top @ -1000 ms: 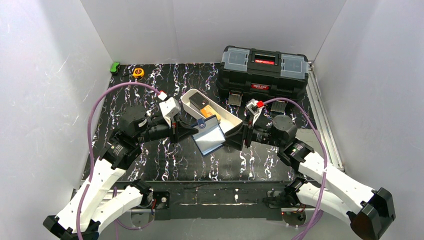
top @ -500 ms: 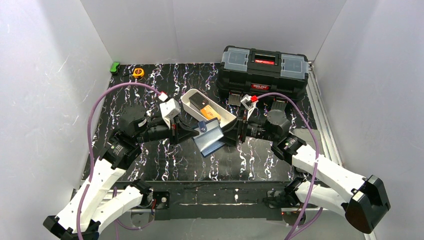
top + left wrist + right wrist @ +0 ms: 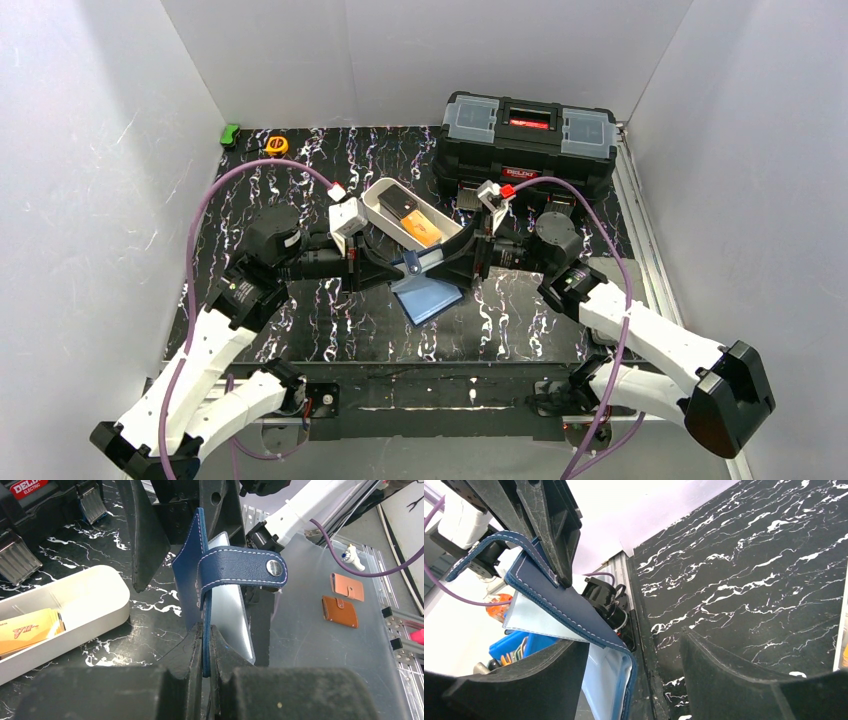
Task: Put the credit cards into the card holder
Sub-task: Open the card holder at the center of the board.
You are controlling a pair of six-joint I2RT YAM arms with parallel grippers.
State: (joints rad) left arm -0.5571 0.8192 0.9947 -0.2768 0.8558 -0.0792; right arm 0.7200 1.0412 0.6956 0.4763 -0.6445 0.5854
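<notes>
The card holder (image 3: 432, 297), a navy wallet with a pale blue inside, hangs open above the table. My left gripper (image 3: 393, 268) is shut on one edge of it; in the left wrist view the jaws (image 3: 206, 630) pinch the navy flap (image 3: 192, 580) below its snap tab (image 3: 245, 567). My right gripper (image 3: 452, 258) faces it from the right, open. In the right wrist view the wallet's (image 3: 569, 605) lower flap lies against one finger (image 3: 524, 680), ungripped. An orange-yellow credit card (image 3: 422, 229) and a dark one (image 3: 400, 205) lie in the white tray (image 3: 378, 198).
The black toolbox (image 3: 528, 140) stands at the back right, just behind the right arm. A yellow tape measure (image 3: 276, 145) and a green object (image 3: 230, 133) sit at the back left. Two brown card cases (image 3: 345, 600) lie off to the right in the left wrist view.
My right gripper has moved left up to the wallet and its jaws have widened. The left gripper has barely moved with the wallet, which still hangs between the two grippers.
</notes>
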